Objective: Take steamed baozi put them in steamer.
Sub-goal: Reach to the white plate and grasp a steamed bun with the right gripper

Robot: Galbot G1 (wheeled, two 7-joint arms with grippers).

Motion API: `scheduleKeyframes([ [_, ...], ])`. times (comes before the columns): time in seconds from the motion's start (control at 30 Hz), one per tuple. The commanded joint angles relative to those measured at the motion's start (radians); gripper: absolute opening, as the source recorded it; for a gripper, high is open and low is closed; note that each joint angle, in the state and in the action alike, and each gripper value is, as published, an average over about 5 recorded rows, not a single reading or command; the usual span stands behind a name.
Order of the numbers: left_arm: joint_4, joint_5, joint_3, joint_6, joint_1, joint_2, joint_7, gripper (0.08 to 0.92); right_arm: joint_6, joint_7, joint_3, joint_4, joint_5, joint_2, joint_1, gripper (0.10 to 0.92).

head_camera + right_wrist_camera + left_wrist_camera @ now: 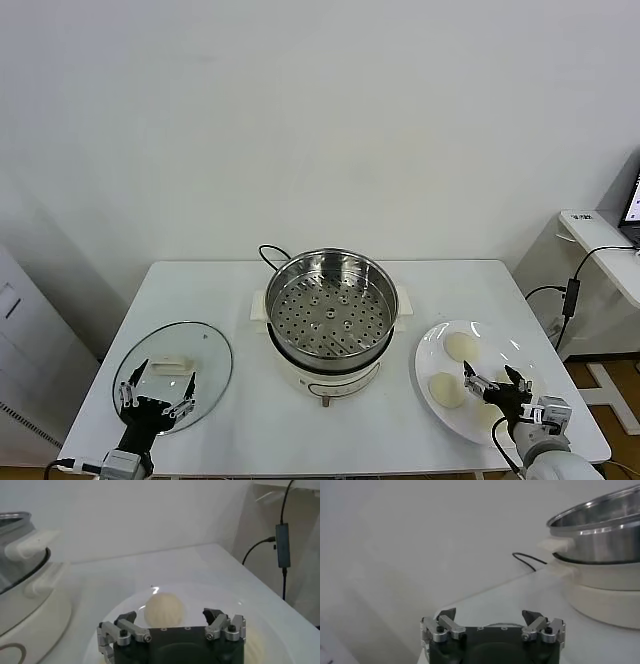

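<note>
We're at the pick step: steamer [330, 312] is empty at the desk [220, 290] centre, perforated floor bare, no baozi in it yet. Four baozi show in the head view on the plate [432, 345] at the steamer's 3 to 4 o'clock: one at the plate's 12 [460, 346], one at its 9 [446, 389], one near its 6 [488, 416], partly hidden by the arm; a fourth shows in part at the plate's right side, behind the gripper. Right gripper [492, 381] hangs over the plate's near half, fingers [126, 620] spread wide and holding nothing; no contact that we can see. In the right wrist view one baozi [163, 609] sits just ahead, roughly centred between the fingers, so we judge that's the target. Next move as we read it: go forward and down so the fingers straddle the bun, close gently (soft, will dent or slip if squeezed hard), lift clear of the plate rim, then carry toward 9 o'clock, up over the steamer wall. Risk: the steamer rim is tall, so the carry needs height. Left gripper [157, 391] is idle over the glass lid [205, 350] at the steamer's 8 o'clock, fingers released and wide, empty.
</note>
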Motion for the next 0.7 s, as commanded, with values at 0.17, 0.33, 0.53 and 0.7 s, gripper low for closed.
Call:
scheduleKeyframes([
  [0.17, 0.001, -0.007, -0.001, -0.007, 0.006, 0.003, 0.003, 0.823, 0.253, -0.655, 0.125, -0.192, -0.331, -0.412, 0.07, 0.823],
  [0.33, 0.007, -0.006, 0.001, -0.016, 0.005, -0.002, 0.002, 0.823, 0.372, -1.02, 0.07, -0.327, -0.498, -0.648, 0.239, 0.823],
  [0.53, 0.006, 0.003, 0.009, -0.023, 0.006, -0.014, -0.002, 0.823, 0.374, -1.221, -0.3, -0.407, -0.624, -0.765, 0.607, 0.823],
  [0.7, 0.003, 0.005, 0.008, -0.024, 0.002, -0.018, -0.009, 0.823, 0.336, -1.262, -0.748, -0.485, -0.673, -0.742, 1.026, 0.823],
])
